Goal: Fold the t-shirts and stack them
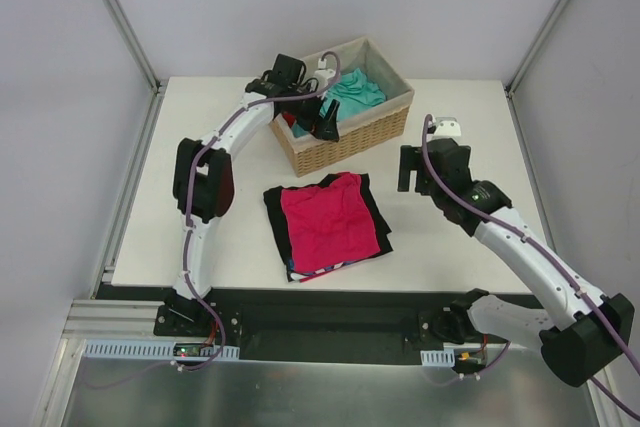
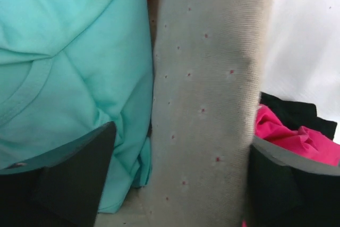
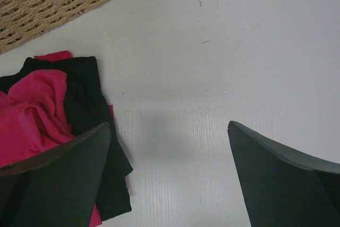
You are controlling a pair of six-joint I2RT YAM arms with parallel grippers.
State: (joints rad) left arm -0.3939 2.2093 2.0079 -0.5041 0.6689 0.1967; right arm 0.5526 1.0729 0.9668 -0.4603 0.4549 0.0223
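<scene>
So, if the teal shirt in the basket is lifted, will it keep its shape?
Probably floppy: the teal shirt lies crumpled in soft folds, so it should sag. Likely light, being thin cloth. It may drag on the basket lining.

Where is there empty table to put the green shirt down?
Bare table lies right of the basket and right of the shirt stack, below the right gripper. The far left corner is bare too. Crowded: the narrow gap between basket and stack.

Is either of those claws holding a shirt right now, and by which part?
Neither. The left gripper stands open astride the basket's lined rim, beside the teal shirt; the right gripper hangs open over the table.
</scene>
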